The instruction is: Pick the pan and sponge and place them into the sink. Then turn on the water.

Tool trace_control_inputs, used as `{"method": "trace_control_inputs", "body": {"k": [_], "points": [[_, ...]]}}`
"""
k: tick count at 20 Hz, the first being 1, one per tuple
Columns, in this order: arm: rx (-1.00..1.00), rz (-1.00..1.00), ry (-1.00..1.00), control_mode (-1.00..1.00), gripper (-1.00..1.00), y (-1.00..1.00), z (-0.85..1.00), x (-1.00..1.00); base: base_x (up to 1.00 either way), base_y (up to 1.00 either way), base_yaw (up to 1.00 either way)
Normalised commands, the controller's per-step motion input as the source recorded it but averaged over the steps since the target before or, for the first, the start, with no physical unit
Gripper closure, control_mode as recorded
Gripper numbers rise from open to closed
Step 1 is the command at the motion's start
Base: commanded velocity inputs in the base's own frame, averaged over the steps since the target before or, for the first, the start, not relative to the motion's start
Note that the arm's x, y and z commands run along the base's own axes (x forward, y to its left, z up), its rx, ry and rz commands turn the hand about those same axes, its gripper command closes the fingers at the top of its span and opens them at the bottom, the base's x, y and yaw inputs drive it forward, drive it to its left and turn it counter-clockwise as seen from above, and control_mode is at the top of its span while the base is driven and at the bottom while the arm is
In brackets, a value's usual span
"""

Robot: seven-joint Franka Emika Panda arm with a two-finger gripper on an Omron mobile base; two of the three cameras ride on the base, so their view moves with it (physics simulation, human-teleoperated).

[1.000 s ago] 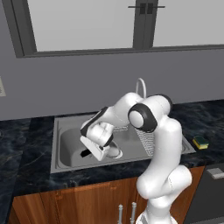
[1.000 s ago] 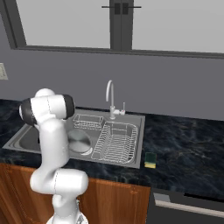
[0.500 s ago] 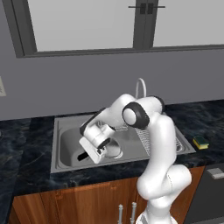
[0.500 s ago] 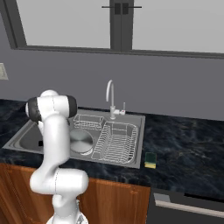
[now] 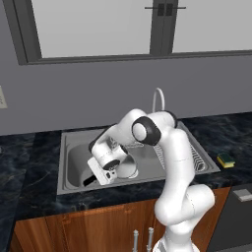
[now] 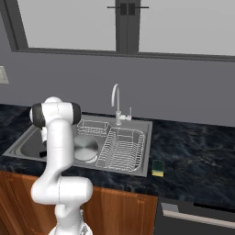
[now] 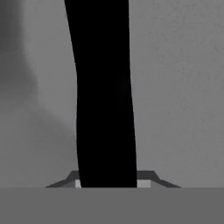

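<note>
The pan [image 5: 127,167] lies flat in the left basin of the sink [image 5: 74,156], its black handle [image 5: 88,181] pointing toward the front left. My gripper [image 5: 102,176] reaches down into the basin and is shut on that handle. In the hand view the handle [image 7: 105,96] runs straight up from between my fingertips [image 7: 108,179], over the grey sink floor [image 7: 183,87]. From the right, the pan [image 6: 85,148] shows beside my arm. The sponge [image 5: 226,159] [image 6: 158,167] lies on the dark counter to the right of the sink.
A curved silver faucet [image 6: 115,98] [image 5: 157,98] stands behind the sink with no stream showing. A wire dish rack [image 6: 121,149] fills the right basin, and a small wire basket [image 6: 92,127] sits at the back. Dark marble counter surrounds the sink.
My hand has swung left and lower into the basin, taking the pan's handle with it. The pan now rests flat on the sink floor.
</note>
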Motion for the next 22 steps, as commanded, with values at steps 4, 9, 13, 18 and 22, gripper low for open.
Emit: {"method": "trace_control_inputs", "body": {"k": [4,9,13,18,22], "points": [[0.02,-0.02,0.0,-1.0,-1.0,-0.06,0.0,0.21,0.0,0.0,0.0],[0.03,-0.01,0.0,-1.0,-1.0,-0.07,0.07,0.2,0.0,0.0,0.0],[0.04,-0.01,0.0,-1.0,-1.0,0.0,0.18,0.08,0.0,0.0,0.0],[0.04,-0.02,0.01,-1.0,-1.0,0.0,0.3,0.0,0.0,0.0,0.0],[0.04,-0.02,0.01,-1.0,-1.0,-0.04,0.35,-0.05,0.0,0.0,0.0]]}}
